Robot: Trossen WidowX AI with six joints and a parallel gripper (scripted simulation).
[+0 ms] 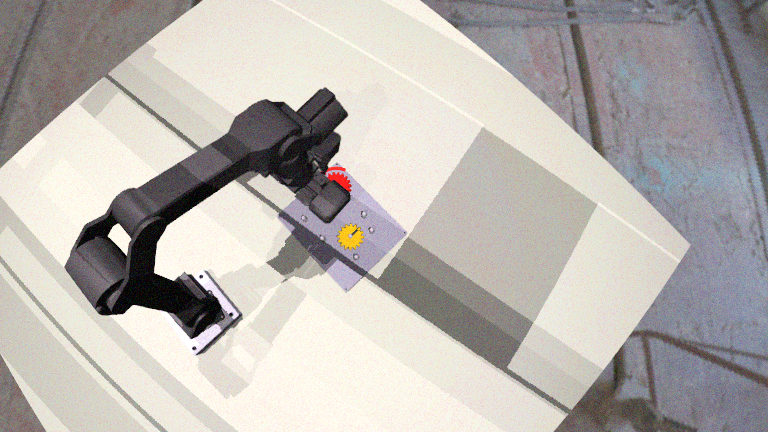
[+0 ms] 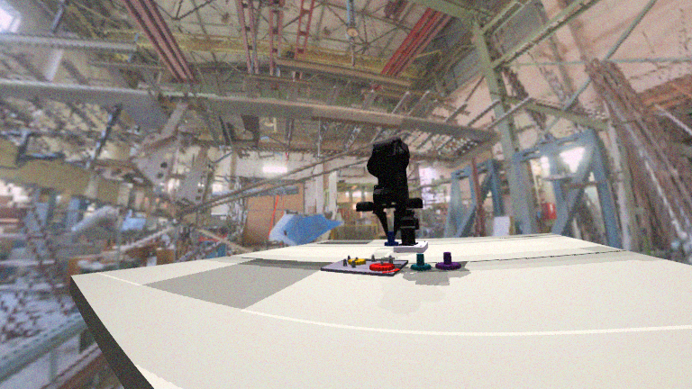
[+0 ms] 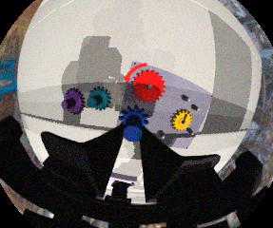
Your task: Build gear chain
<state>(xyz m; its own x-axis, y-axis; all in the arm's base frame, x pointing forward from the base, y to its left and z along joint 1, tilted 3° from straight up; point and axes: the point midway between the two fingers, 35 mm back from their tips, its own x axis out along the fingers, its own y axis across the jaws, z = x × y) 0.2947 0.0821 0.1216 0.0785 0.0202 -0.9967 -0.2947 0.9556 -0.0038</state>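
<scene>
Blue gear (image 2: 391,241) (image 3: 133,115) held by its stem in the tool (image 1: 320,178) (image 2: 390,233) (image 3: 132,129).
In the wrist view, left to right: purple gear (image 2: 447,265) (image 3: 74,101) and teal gear (image 2: 420,266) (image 3: 99,99) stand on the bench (image 1: 430,178) (image 2: 316,348) (image 3: 174,38) left of the grey board (image 1: 387,227) (image 2: 333,270) (image 3: 174,87); red gear (image 1: 339,181) (image 2: 381,266) (image 3: 148,86) and yellow gear (image 1: 350,232) (image 2: 356,261) (image 3: 181,120) sit on it.

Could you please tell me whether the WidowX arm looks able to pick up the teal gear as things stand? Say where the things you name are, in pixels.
Probably not yet: its end effector (image 3: 132,129) is shut on the blue gear (image 3: 134,117). The teal gear (image 2: 420,262) (image 3: 99,99) stands upright on the table with nothing over it, so it looks reachable once the blue gear is released.
</scene>
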